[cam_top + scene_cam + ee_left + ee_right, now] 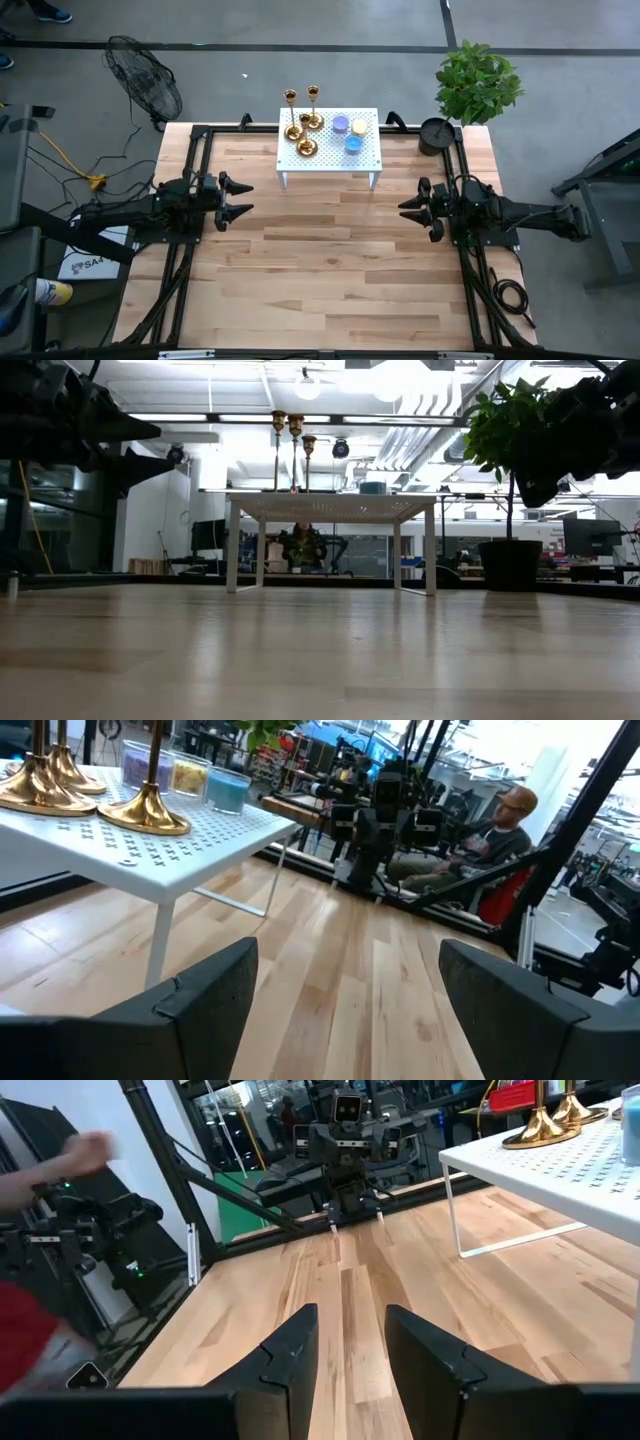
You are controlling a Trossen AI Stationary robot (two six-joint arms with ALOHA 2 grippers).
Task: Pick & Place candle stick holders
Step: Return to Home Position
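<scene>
Three shiny gold candle stick holders (pixel 291 128) (pixel 313 115) (pixel 306 145) stand upright on their round bases on the left half of a small white perforated table (pixel 330 165). They also show in the low view (pixel 294 452) and the left wrist view (pixel 145 808). My left gripper (pixel 248 198) (pixel 345 1010) is open and empty above the wooden table, left of the white table and nearer than it. My right gripper (pixel 404 209) (pixel 350 1345) is open and empty, right of the white table and nearer than it.
Purple (pixel 340 123), yellow (pixel 359 127) and blue (pixel 353 144) round candles sit on the white table's right half. A potted plant (pixel 478 80) stands at the far right corner and a fan (pixel 145 75) beyond the far left. A person (pixel 500 830) sits beyond the table; a blurred hand (pixel 85 1150) also shows.
</scene>
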